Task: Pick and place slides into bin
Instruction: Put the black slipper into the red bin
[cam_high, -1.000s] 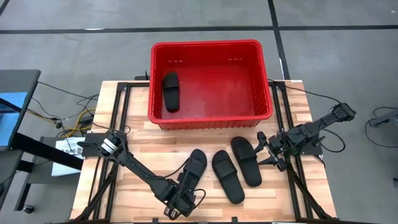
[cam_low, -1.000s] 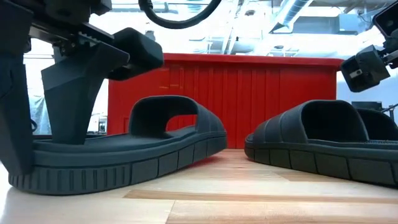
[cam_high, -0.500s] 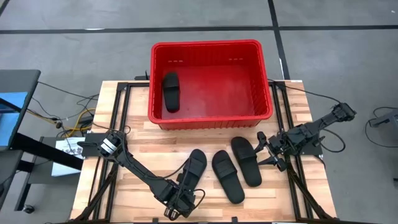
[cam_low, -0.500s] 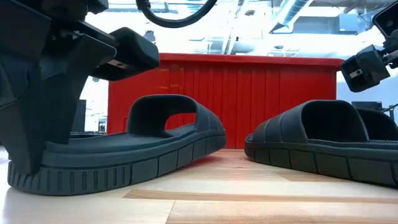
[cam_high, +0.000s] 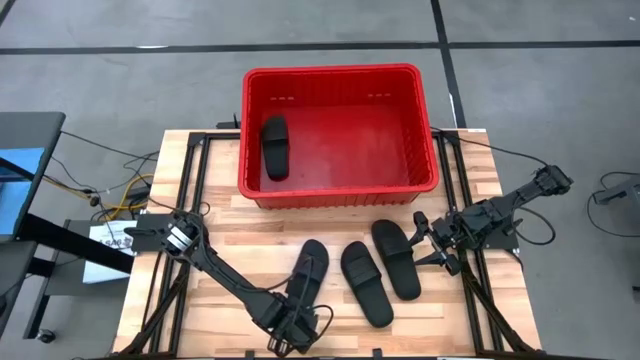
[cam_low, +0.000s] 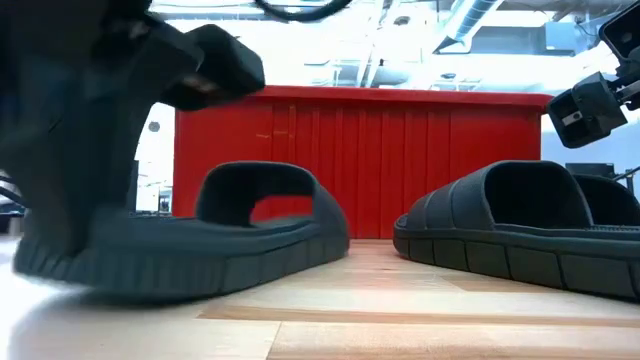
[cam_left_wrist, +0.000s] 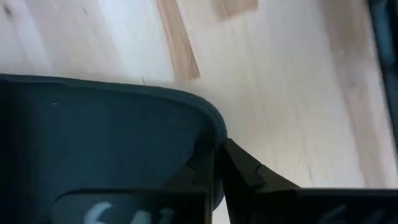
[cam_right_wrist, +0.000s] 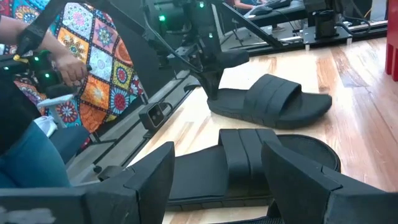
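Since 1 s ago the left gripper has gone from apart to clamped on the heel end of the leftmost matte black slip-on slide, and that slide has shifted a little toward the frame's left in the high view; in the low view its near end looks just off the wood and blurred.

Held slide sits lower centre of the high view, long axis running from lower left to upper right, toe toward the large rectangular red plastic bin. Bin fills upper centre of the frame, so I judge the carry goes up-frame along roughly the slide's own axis.

1 slide already lies in the bin, along its left wall. 2 more, the middle slide and the right slide, rest on the pale wooden slatted table, lower centre-right.

Right gripper waits with fingers apart, just beside the right slide, so I count that arm nearer for those 2.
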